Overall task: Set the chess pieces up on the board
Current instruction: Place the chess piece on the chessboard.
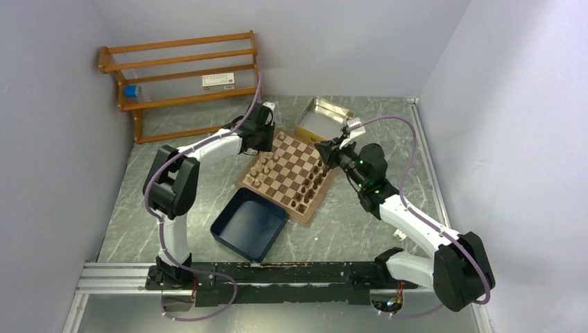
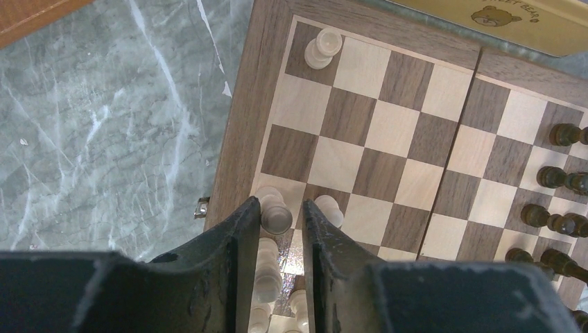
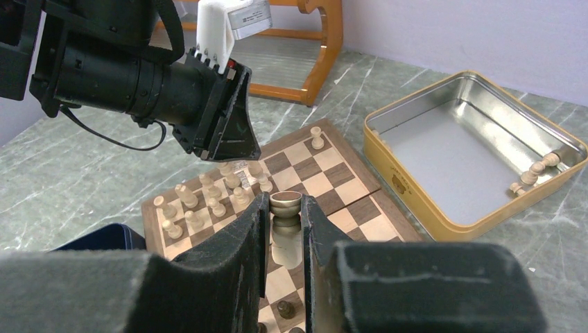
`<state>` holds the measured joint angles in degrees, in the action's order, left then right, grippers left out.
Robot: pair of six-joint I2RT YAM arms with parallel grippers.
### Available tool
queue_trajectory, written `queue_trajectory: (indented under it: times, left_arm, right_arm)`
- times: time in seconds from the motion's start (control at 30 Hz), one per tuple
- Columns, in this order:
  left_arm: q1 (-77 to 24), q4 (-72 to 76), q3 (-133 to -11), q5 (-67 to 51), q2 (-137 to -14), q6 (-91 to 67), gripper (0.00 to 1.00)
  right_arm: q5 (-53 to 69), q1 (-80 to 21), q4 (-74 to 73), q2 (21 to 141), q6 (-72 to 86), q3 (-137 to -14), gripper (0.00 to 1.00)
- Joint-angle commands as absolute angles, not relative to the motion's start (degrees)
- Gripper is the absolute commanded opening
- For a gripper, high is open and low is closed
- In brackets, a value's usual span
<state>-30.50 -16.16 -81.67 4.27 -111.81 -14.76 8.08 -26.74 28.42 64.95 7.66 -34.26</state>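
Note:
The board (image 1: 290, 161) lies in the middle of the table, with light pieces (image 1: 262, 170) along its left side and dark pieces (image 1: 312, 186) along its right side. My left gripper (image 1: 265, 139) hangs over the middle of the board's left side. In the left wrist view its fingers (image 2: 244, 236) stand a little apart over the light pieces (image 2: 276, 219), one piece against the left finger. A lone light piece (image 2: 323, 47) stands in the corner square. My right gripper (image 3: 284, 202) is shut on a tan-brown piece (image 3: 285, 206) and holds it above the board (image 3: 326, 182).
A shiny metal tin (image 1: 323, 118) sits behind the board; two light pieces (image 3: 532, 175) lie in it. A navy blue tray (image 1: 248, 223) sits in front of the board. A wooden rack (image 1: 182, 76) stands at the back left. The left gripper body (image 3: 218, 125) is close ahead of my right gripper.

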Motion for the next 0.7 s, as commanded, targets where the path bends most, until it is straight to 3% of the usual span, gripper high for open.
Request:
queue_trajectory:
  times: [0.0, 0.13, 0.67]
  left_arm:
    - [-30.23, -15.81, -81.58, 4.71, -111.59, -14.2, 0.35]
    - [-30.22, -15.8, -81.69, 4.05, -111.19, -14.11, 0.34]
    - [-30.23, -16.84, -82.27, 3.86, -110.89, -14.4, 0.18]
  right_arm:
    - [7.1, -27.12, 30.03, 63.63, 7.12, -34.01, 0.0]
    - [7.28, -27.15, 30.15, 63.72, 7.22, -33.93, 0.0]
    - [7.29, -27.16, 30.15, 63.81, 7.21, -33.84, 0.0]
